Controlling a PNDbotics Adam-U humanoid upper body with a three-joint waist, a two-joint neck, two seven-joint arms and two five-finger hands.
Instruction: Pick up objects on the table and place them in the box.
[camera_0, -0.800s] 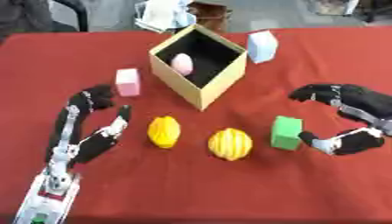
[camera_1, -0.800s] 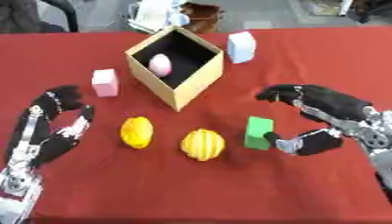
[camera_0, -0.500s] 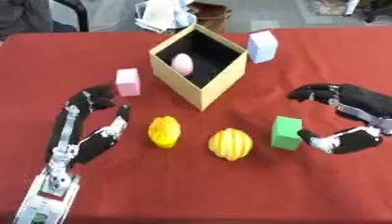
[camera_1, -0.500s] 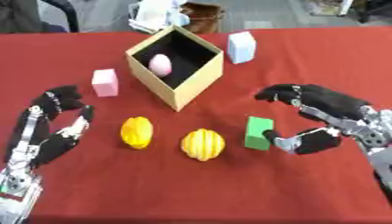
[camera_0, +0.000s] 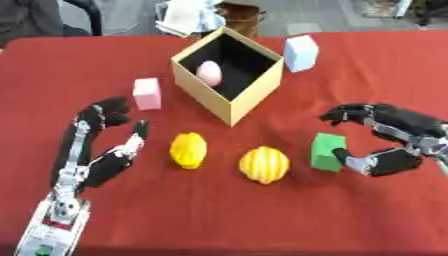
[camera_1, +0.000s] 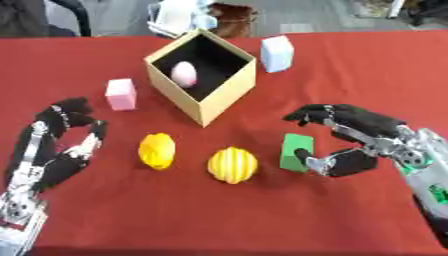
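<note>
Green block sits between right hand's fingers.

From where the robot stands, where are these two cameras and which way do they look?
Left eye view: in the head, looking down at the red table; left hand and right hand show.
Right eye view: beside it, facing the same way; same hands.
Both share the box, green block and two yellow fruits.
</note>
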